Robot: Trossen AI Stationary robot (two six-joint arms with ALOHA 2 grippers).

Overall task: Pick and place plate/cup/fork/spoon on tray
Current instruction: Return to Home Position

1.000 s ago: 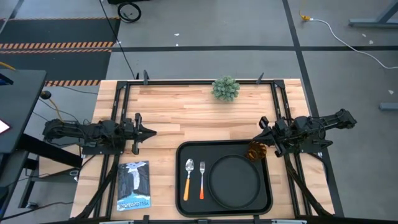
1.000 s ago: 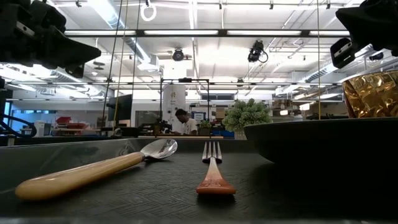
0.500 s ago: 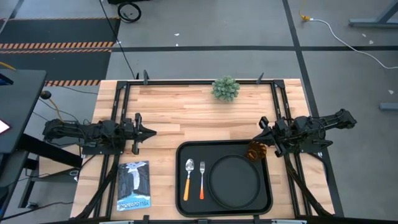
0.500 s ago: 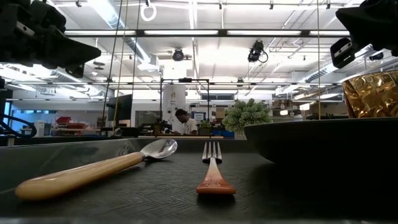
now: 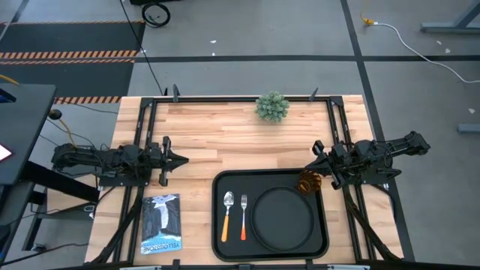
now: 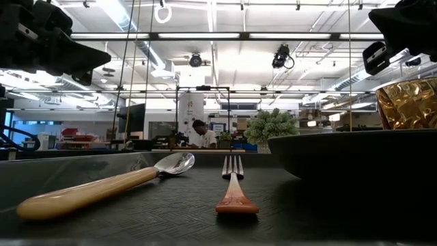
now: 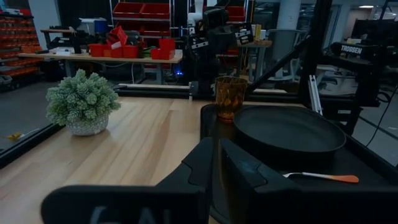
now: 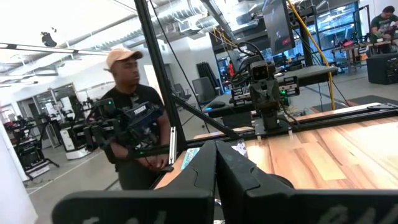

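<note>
The black tray [image 5: 221,187] lies at the table's near edge, right of the middle. On it rest the round black plate [image 5: 282,217], the fork [image 5: 244,216] to the plate's left, and the spoon [image 5: 228,214] left of the fork. The amber cup [image 5: 308,182] stands upright in the tray's far right corner; it also shows in the left wrist view [image 7: 231,96]. My left gripper [image 5: 184,159] is shut and empty over the table, left of the tray. My right gripper [image 5: 312,159] is shut and empty, just beyond the cup on its far side and above it.
A small green plant [image 5: 271,107] stands at the far edge, mid-table. A blue booklet [image 5: 161,223] lies near the front edge, left of the tray. A person [image 8: 134,134] stands beyond the table's left side. Bare wood lies between the arms.
</note>
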